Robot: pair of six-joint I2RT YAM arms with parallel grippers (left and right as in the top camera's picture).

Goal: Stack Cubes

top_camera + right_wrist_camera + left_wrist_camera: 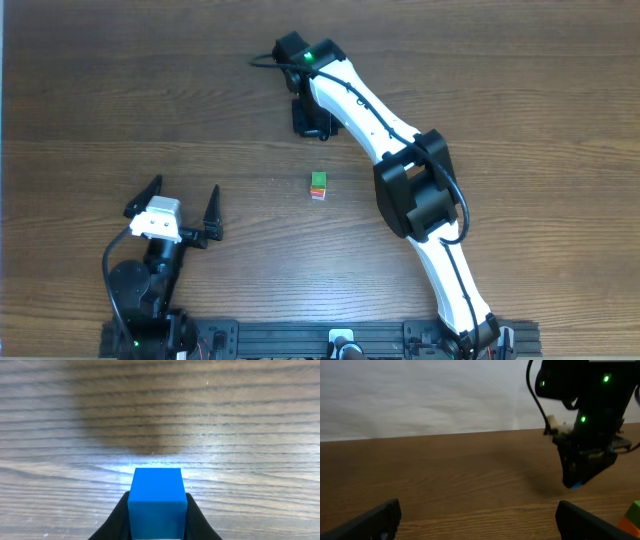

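While blue cube [157,492] is gripped, stack [318,186] stands apart.

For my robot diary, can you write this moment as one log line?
stack: green cube on red cube | right end effector: shut on blue cube, away from stack | left end effector: open, near its base

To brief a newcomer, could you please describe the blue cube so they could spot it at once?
On the brown wooden table, follow the white right arm to its black gripper. It grips the small blue cube, the only cube in a gripper, unlike the green cube stacked on the red cube at mid-table.
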